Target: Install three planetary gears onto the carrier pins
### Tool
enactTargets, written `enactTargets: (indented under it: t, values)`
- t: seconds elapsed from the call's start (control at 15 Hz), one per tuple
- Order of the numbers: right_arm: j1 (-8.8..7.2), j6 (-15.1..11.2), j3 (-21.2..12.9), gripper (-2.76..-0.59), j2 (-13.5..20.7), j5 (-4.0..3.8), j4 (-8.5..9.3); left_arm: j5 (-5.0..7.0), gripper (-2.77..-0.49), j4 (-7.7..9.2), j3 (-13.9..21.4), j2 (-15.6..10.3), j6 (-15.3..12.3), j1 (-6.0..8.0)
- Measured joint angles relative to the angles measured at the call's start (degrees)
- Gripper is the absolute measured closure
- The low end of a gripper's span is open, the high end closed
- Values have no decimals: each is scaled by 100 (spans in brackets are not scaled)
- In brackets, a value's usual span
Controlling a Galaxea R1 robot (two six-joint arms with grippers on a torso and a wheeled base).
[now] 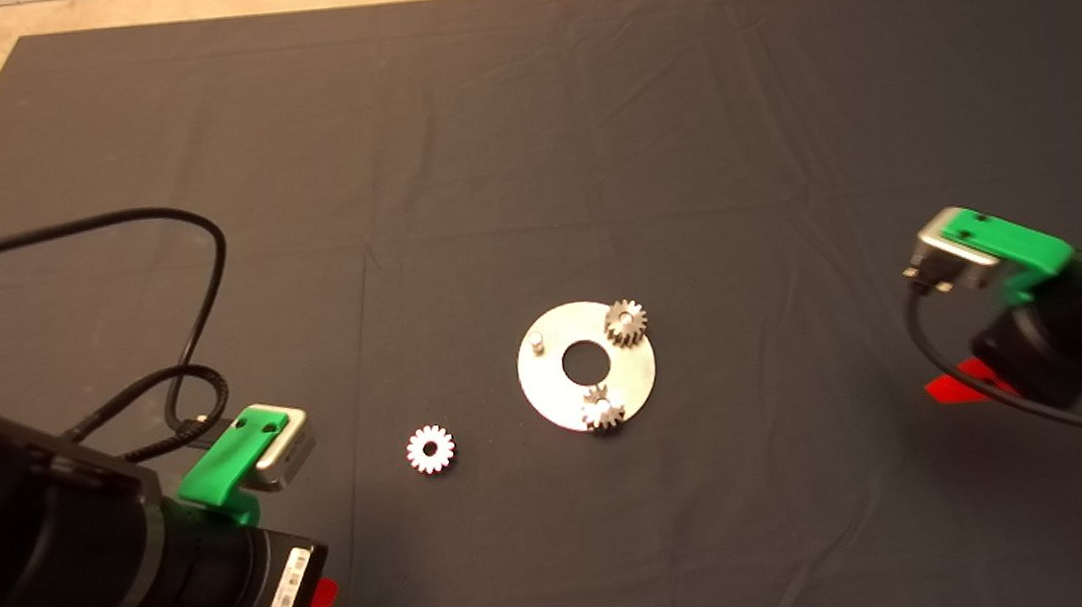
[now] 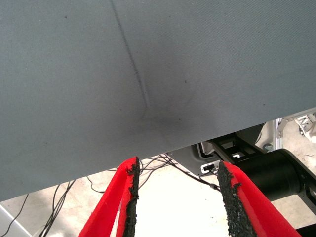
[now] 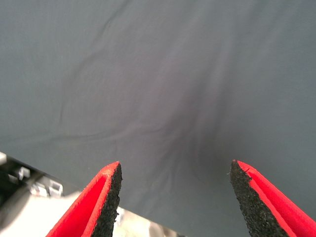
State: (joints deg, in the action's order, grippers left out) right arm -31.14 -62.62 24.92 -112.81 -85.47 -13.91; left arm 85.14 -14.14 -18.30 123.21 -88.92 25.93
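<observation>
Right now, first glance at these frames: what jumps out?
The shiny carrier disc mid-mat, with two planetary gears seated on its far-right and near edges and one bare pin on its left. The third gear lies loose on the mat left of the disc. Both grippers are open and empty: left gripper near-left, right gripper at the right edge.
</observation>
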Motion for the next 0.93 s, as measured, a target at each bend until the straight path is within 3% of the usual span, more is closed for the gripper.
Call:
enactTargets:
  t: [0.07, 0.13, 0.33, 0.4, 0.67, 0.93]
  values:
    - [-216, -202, -54, -161, -2, 13, -1, -2, -105, -2, 0, 54, 33, 2]
    - [-318, -349, -114, -160, -3, 39, -4, 2, -105, 0, 0, 123, 48, 0]
    - [-317, -527, -243, -161, 194, 52, -4, 41, -105, -2, 0, 171, 442, 0]
    - [-316, -543, -243, -161, 267, -13, -6, 37, -105, 0, 0, 207, 605, 0]
    - [-316, -568, -328, -161, 250, 35, -6, 52, -105, -79, -2, 204, 1331, 0]
    - [-316, -569, -339, -161, 236, 46, -6, 80, -105, -707, -2, 300, 1687, -2]
